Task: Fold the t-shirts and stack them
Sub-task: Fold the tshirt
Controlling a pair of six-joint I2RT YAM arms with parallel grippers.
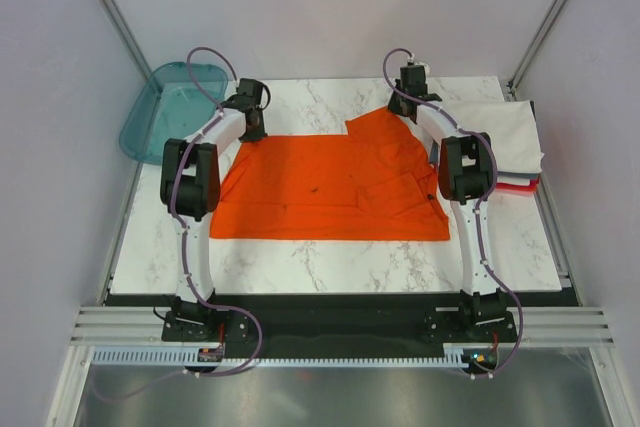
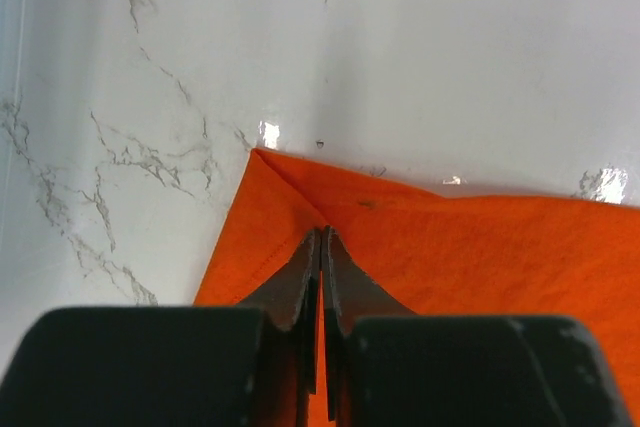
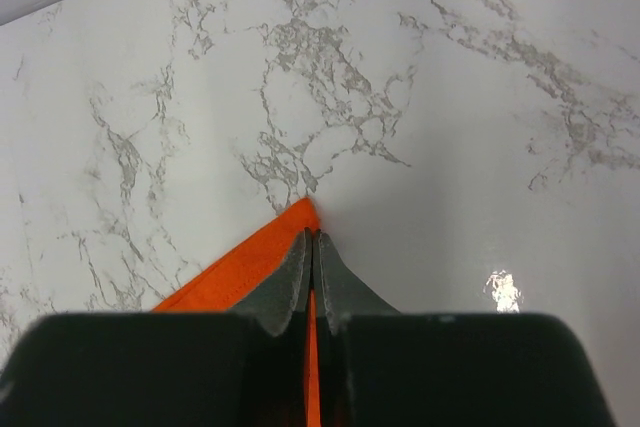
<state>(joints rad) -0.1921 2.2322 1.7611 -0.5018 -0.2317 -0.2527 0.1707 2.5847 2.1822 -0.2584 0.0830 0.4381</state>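
Note:
The orange t-shirt (image 1: 330, 187) lies spread on the marble table (image 1: 330, 265), its right part rumpled and lifted toward the back. My left gripper (image 1: 252, 129) is shut on the shirt's far left corner; in the left wrist view its jaws (image 2: 321, 235) pinch the orange cloth (image 2: 480, 247) just behind that corner. My right gripper (image 1: 408, 97) is shut on the shirt's far right corner; in the right wrist view the jaws (image 3: 314, 237) hold an orange tip (image 3: 250, 262). Folded white and red shirts (image 1: 505, 142) are stacked at the right edge.
A teal translucent tray (image 1: 170, 107) sits on the table's back left corner. Grey enclosure walls stand on both sides and behind. The arms' bases sit at the near edge on a metal rail (image 1: 330, 332).

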